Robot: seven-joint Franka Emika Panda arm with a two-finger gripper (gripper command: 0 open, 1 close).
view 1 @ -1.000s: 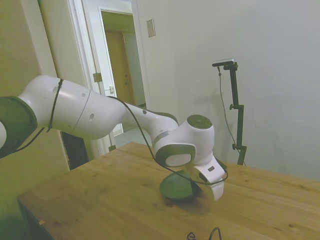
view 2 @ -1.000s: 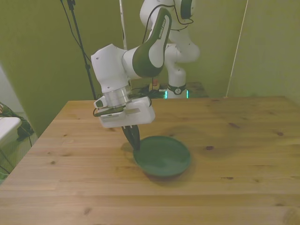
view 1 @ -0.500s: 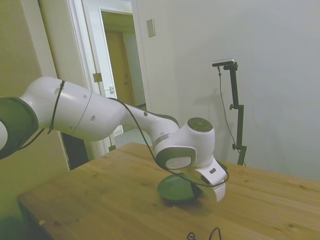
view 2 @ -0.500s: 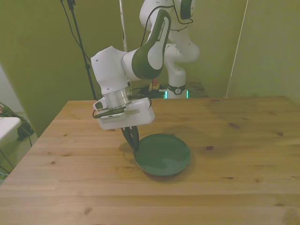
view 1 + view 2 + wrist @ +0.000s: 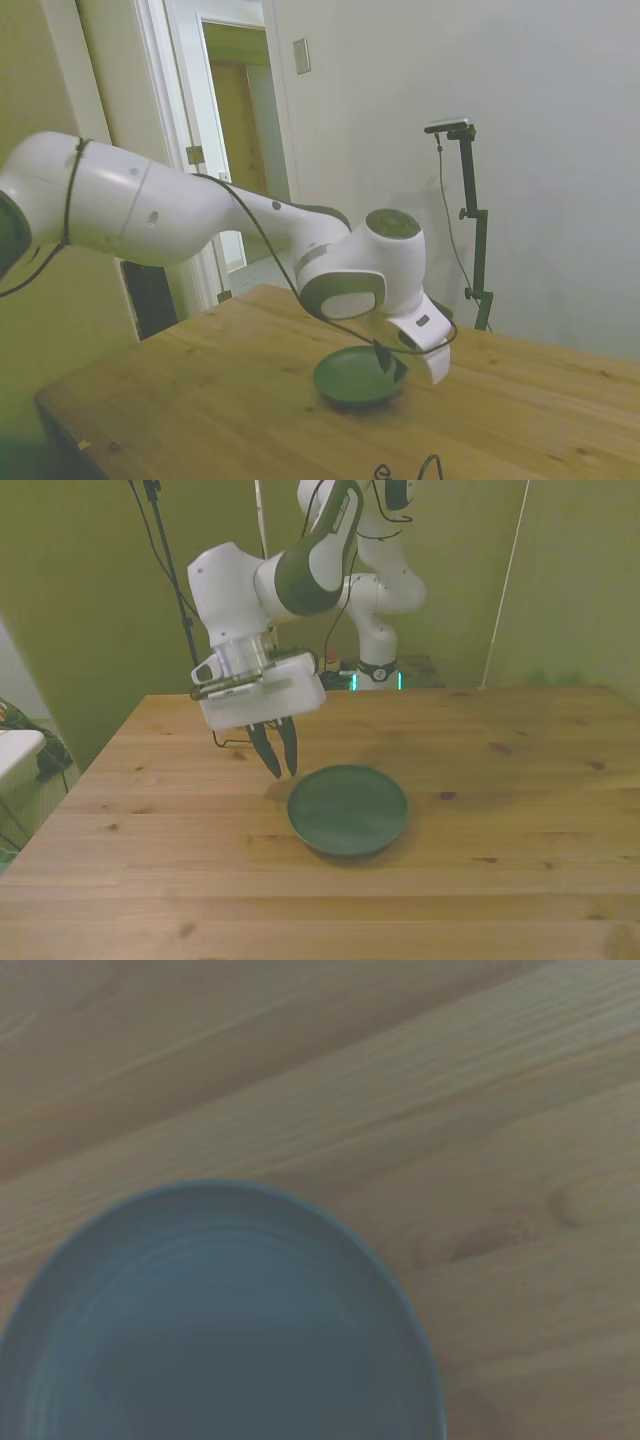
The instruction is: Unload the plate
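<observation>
Since a second earlier my pincer (image 5: 281, 763) had lifted off the plate (image 5: 347, 809), fingers slightly parted, holding nothing. Plate sat flat mid-desk (image 5: 520, 880), just right; retreating straight up seemed wisest.

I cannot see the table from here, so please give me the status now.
Claw empty, above the table beside the plate. Plate flat on the table, nothing on it. Nothing in the way.

A lab-like room: a white arm (image 5: 200, 215) at a bare wooden table (image 5: 500, 880), plain walls (image 5: 520, 100), an open doorway (image 5: 235, 130) behind
</observation>
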